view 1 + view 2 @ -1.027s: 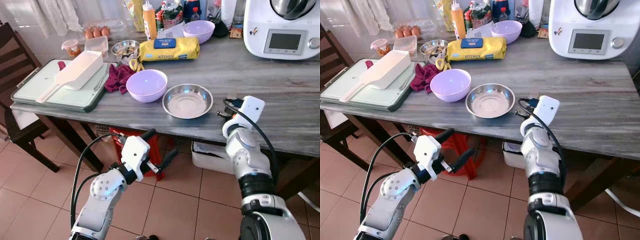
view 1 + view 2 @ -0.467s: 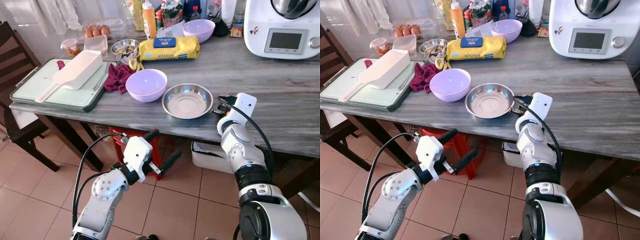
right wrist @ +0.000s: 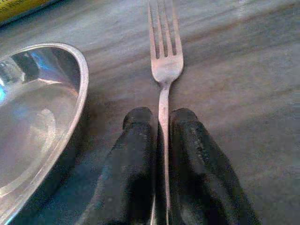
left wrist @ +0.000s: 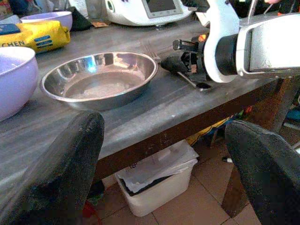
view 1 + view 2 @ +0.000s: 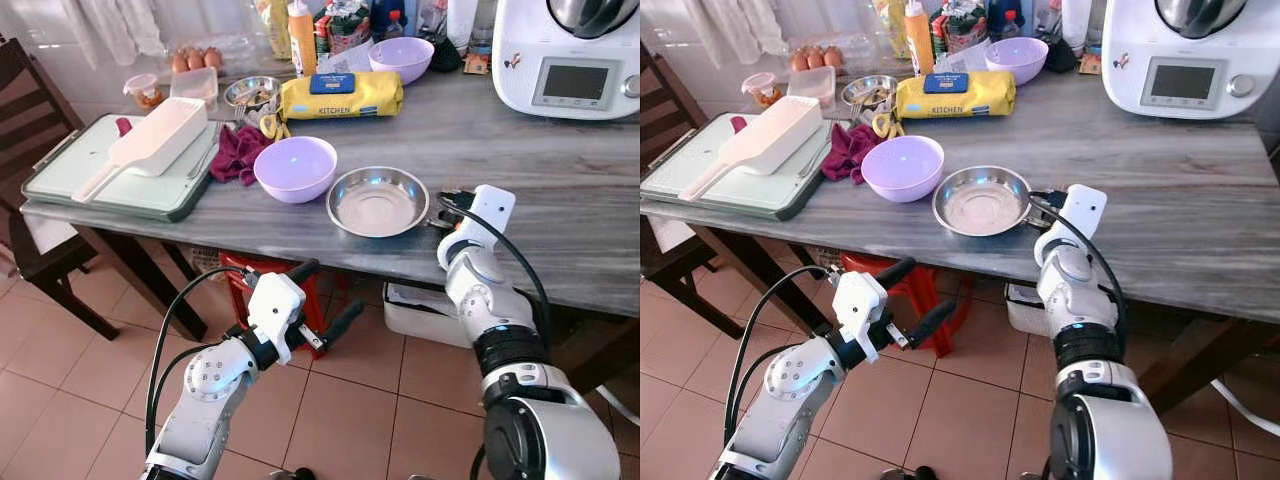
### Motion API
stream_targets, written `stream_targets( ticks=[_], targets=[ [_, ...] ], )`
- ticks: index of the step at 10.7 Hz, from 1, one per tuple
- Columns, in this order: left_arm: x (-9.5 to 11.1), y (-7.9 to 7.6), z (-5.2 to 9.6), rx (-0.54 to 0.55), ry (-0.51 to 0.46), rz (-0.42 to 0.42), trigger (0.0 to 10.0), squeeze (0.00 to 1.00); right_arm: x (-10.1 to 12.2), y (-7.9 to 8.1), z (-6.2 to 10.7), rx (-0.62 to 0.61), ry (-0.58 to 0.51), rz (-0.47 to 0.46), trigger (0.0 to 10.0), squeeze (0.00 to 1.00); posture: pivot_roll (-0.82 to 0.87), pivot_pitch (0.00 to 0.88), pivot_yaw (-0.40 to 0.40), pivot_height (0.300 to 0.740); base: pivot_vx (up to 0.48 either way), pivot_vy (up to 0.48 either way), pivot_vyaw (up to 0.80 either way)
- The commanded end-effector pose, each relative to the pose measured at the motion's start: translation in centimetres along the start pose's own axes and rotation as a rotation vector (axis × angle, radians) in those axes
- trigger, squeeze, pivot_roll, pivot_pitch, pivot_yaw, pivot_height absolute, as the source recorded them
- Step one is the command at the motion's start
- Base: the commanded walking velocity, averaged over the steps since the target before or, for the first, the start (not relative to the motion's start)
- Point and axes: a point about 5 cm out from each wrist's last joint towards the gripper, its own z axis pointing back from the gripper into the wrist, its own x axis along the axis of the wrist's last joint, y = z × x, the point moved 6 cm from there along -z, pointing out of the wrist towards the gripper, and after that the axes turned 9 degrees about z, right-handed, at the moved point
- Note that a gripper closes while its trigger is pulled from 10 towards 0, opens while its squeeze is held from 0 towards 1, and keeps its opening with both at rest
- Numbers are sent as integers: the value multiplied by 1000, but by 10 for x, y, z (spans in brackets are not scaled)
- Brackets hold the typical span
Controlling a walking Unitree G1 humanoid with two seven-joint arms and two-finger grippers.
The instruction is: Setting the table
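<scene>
Right gripper sits low over the desk just beside the steel bowl, on the side away from the lavender bowl. Its fingers are pressed together on the handle of a fork; tines point away from the wrist, fork lying along the wood near the steel bowl's rim. Risk, as I judge it: the pinch is on a thin handle, so the fork could twist or slide out when released, or the tines could knock the steel bowl's rim if the arm drifts toward it. Left gripper hangs just in front of the desk edge, short of the steel bowl, fingers spread wide, holding nothing.
</scene>
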Motion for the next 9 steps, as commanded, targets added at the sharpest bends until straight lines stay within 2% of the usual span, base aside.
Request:
stream_targets(
  ticks=[1,5,8,9],
  targets=[
    [2,0,0,-5,-3,-12,10000,0,-28,0,2,-10,97,3,10000,1000,-62,116,129,740,0,0,0],
    [1,1,1,-1,1,-17,10000,0,-25,2,2,-1,87,6,10000,1000,-59,111,124,740,0,0,0],
    [2,2,0,10,-1,-16,10000,0,24,8,9,13,-110,61,10000,1000,-59,112,120,740,0,0,0],
    [1,2,0,12,-3,-15,10000,0,31,10,13,13,-139,66,10000,1000,-60,111,120,740,0,0,0]
  ],
)
